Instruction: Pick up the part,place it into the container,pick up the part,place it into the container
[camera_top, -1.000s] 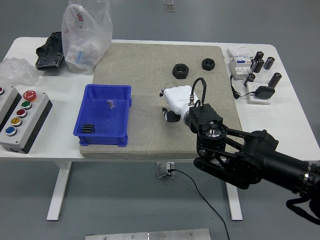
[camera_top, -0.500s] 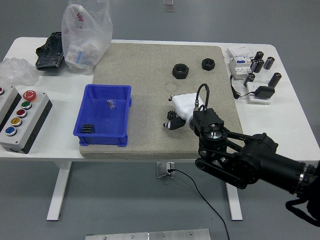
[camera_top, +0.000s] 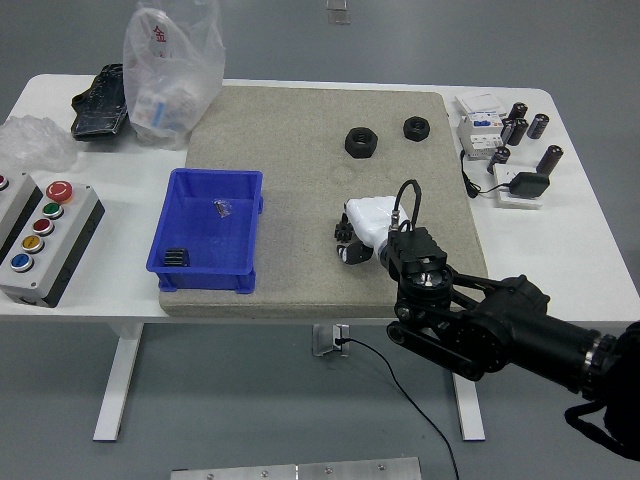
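Observation:
Two black hex nuts, a larger one (camera_top: 361, 141) and a smaller one (camera_top: 416, 128), lie on the grey mat (camera_top: 300, 130) at the back. The blue container (camera_top: 172, 215) stands on the mat's left side, with a small metal part (camera_top: 221, 208) and a black part (camera_top: 177, 257) inside it. My right hand (camera_top: 352, 238), white-backed with black fingers (camera_top: 346, 249), hovers low over the mat's front right, well in front of the nuts and to the right of the container. Its fingers are closing around a small black gear. The left arm is out of view.
A button box (camera_top: 40, 235) sits at the left edge. A plastic bag (camera_top: 168, 70) and a black object (camera_top: 102, 100) lie at the back left. Several black cylinders (camera_top: 527, 125), a white module (camera_top: 480, 128) and a charger (camera_top: 522, 186) are at the right.
My right hand has drawn back towards the table's near edge and slightly right, away from the nuts. Nothing else has moved.

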